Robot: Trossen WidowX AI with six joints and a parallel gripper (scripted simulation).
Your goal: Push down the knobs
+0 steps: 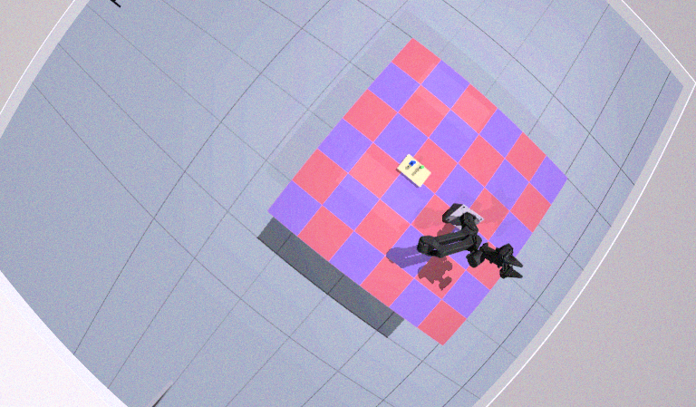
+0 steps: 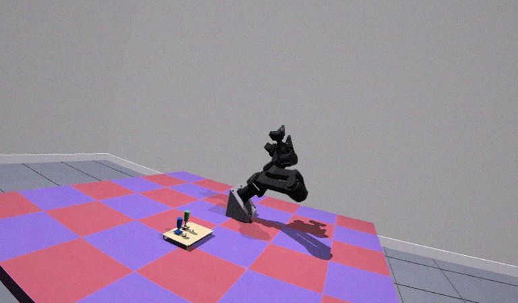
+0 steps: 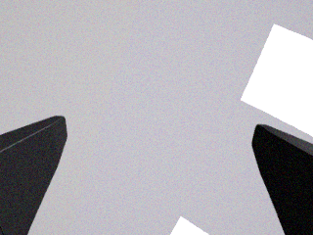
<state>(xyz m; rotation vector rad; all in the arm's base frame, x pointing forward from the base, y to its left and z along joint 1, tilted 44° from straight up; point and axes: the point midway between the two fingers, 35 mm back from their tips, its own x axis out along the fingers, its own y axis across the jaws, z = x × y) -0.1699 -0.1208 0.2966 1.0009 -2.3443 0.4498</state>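
The cream circuit board (image 1: 420, 179) (image 2: 199, 233) stands on short legs on the checkered table. A blue knob (image 1: 411, 163) (image 2: 179, 222) stands upright over a blue base, with a bit of shaft showing below it in the exterior view. A green knob (image 1: 420, 167) (image 2: 186, 214) stands upright beside it, also with a grey stretch of shaft showing beneath. My gripper (image 1: 522, 271) (image 2: 286, 131) (image 3: 160, 130) is open and empty, raised high and far from the board, on the other side of the arm's base. The wrist view shows neither board nor knobs.
The arm's grey base (image 1: 470, 213) (image 2: 238, 208) stands on the red and violet checkered table (image 1: 328, 230) (image 2: 191, 271), between the board and the gripper. Small dark parts also sit on the board near the knobs. The wrist view shows a plain grey surface with white patches.
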